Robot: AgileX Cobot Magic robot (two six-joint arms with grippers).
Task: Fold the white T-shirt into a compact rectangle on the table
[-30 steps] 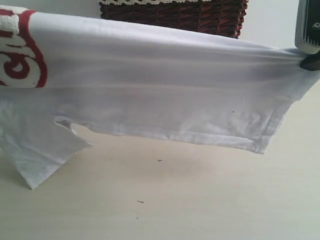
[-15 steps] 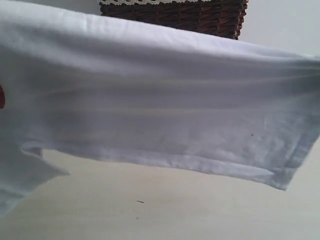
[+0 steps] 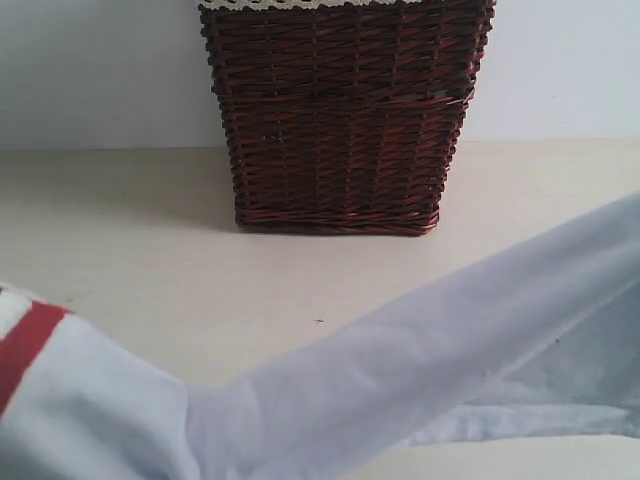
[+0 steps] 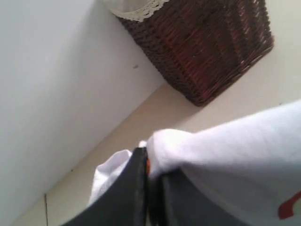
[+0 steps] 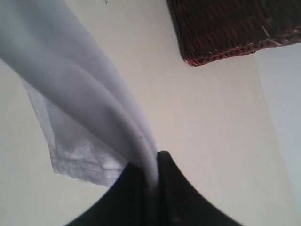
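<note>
Wrist views: left claw [image 4: 149, 165] and right claw [image 5: 151, 173] pinch the soft, draping white T-shirt [image 4: 235, 150].

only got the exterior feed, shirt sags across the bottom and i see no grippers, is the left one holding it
Observer: Yes. The left wrist view shows the left gripper shut on a bunched fold of the white T-shirt.
Operator: and the right
Observer: The right gripper is shut on a thin gathered strand of the shirt, held clear of the table.
</note>
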